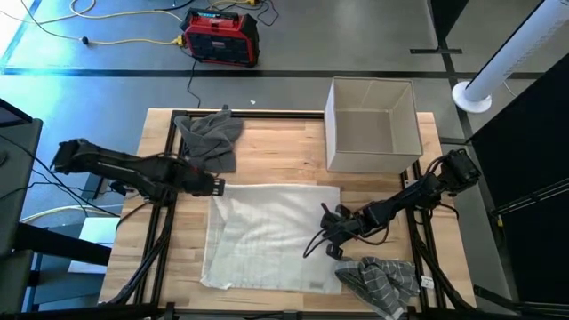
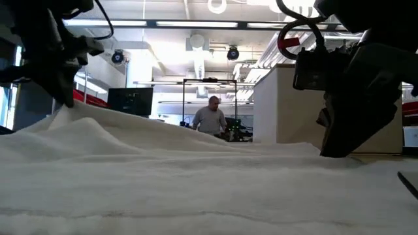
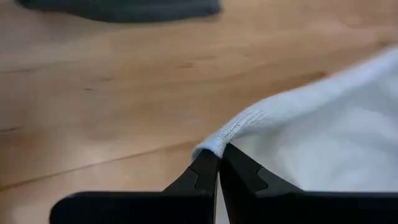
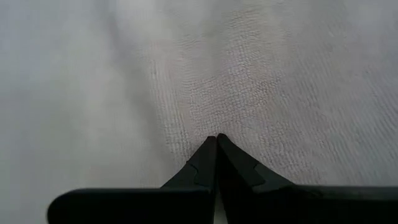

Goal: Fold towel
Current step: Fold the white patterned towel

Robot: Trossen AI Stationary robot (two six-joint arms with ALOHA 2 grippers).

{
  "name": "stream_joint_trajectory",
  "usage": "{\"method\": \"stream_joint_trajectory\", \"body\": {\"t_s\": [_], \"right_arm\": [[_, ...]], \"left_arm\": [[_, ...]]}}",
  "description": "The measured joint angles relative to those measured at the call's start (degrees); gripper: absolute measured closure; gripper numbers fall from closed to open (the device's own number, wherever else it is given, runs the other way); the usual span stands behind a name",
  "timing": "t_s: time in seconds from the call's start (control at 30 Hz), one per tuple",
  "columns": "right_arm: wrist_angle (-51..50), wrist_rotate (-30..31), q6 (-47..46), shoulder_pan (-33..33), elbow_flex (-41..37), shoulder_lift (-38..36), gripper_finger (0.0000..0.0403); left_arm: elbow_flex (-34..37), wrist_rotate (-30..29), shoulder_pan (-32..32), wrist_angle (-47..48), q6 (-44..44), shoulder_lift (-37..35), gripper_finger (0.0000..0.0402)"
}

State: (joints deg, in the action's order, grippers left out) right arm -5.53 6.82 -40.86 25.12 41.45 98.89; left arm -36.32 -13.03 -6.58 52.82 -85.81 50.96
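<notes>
A white towel [image 1: 271,236] lies spread on the wooden table. My left gripper [image 1: 219,186] is at its far left corner, shut on the cloth. In the low view that corner [image 2: 73,112] rises in a small peak toward the left gripper [image 2: 65,98]. My right gripper [image 1: 332,222] is low at the towel's right edge, shut, with its tips on the cloth [image 4: 216,138]. In the low view it [image 2: 339,147] stands on the towel's right side. My left gripper pinches the towel's far left corner [image 3: 219,142] between its two fingertips, coming nearly level from the table's left. The hemmed corner is raised a little; the rest of the towel lies on the table. My right gripper has its shut fingertips [image 4: 208,149] on the towel's top surface near the right edge, slanting down from the table's right. A faint crease [image 4: 177,121] runs to the tips. How much cloth sits between them I cannot tell.
A crumpled grey cloth [image 1: 212,135] lies at the far left, a striped grey cloth [image 1: 384,280] at the near right corner. An open cardboard box [image 1: 373,124] stands at the far right. A person [image 2: 210,119] stands in the room beyond the table.
</notes>
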Motion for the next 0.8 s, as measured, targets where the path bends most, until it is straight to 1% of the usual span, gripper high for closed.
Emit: {"method": "stream_joint_trajectory", "body": {"t_s": [0.17, 0.3, 0.43, 0.57, 0.8], "right_arm": [[0.06, -1.09, 1.23, -0.01, 0.0, 0.0, 0.0403], [0.12, -1.94, 1.47, 0.04, 0.0, -0.02, 0.0403], [0.14, -2.07, 1.49, 0.02, 0.0, -0.02, 0.0403], [0.16, -2.31, 1.47, 0.02, 0.0, 0.0, 0.0403], [-0.46, -2.93, 2.17, 0.04, 0.68, 0.04, 0.0403]], "left_arm": [[-0.01, 1.71, 2.13, -3.6, 2.41, -3.61, 0.0401], [-0.02, 1.62, 4.04, -1.69, 4.46, -5.84, 0.0401], [-0.02, -0.87, 5.82, 1.07, 4.51, -6.4, 0.0401], [-0.02, -3.46, 6.93, 0.92, 5.15, -6.36, 0.04], [-0.02, -2.86, 7.06, -1.15, 8.76, -6.36, 0.0337]]}}
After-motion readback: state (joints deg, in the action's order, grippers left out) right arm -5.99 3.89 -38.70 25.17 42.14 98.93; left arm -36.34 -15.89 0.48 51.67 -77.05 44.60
